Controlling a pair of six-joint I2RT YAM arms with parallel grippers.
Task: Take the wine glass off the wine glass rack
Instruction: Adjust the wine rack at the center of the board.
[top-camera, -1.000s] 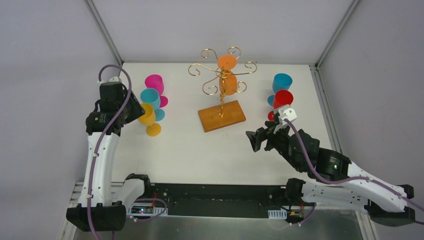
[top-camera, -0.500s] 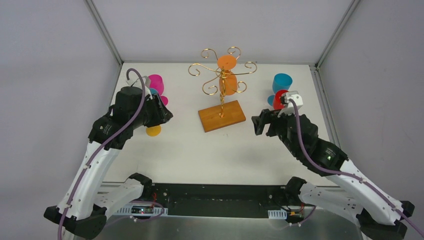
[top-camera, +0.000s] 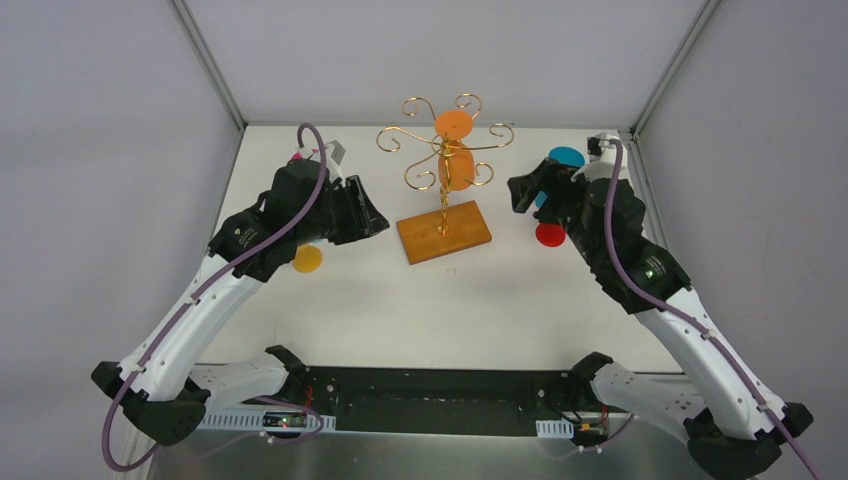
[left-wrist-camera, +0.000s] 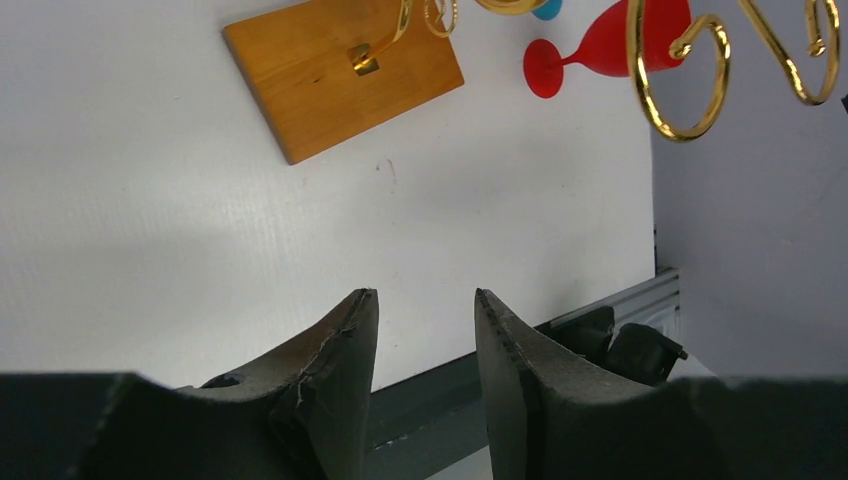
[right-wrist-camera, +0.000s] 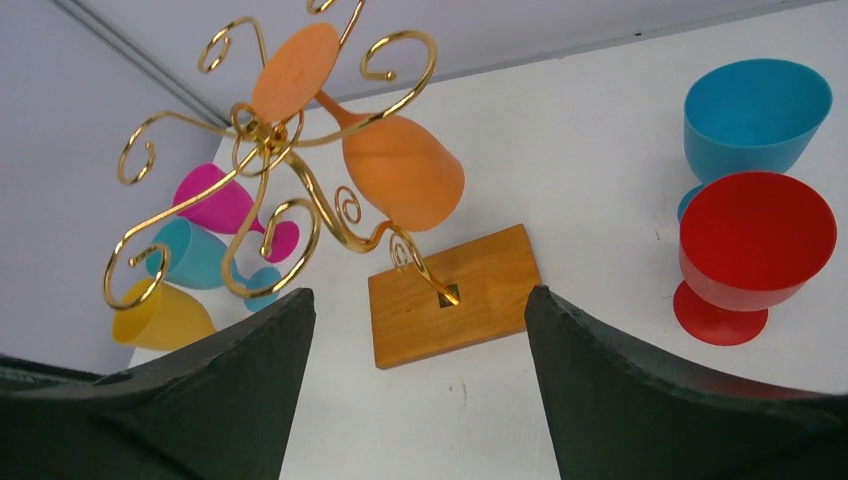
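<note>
Orange wine glass (right-wrist-camera: 403, 172) hung upside down on the gold rack (top-camera: 443, 232) (wooden base mid-worktop (top-camera: 400, 300), white surface showing on every side). Partly open and empty, the left pincer (left-wrist-camera: 425, 295) hovered left of the rack; the right pincer (right-wrist-camera: 418, 292) gaped wide, empty, near the right edge beside a red cup (right-wrist-camera: 757, 240).

I can read no text, label, brand, number or sign in any of my views. Any print on the small circuit board (top-camera: 290, 421) by my left arm's base is too small to make out.
</note>
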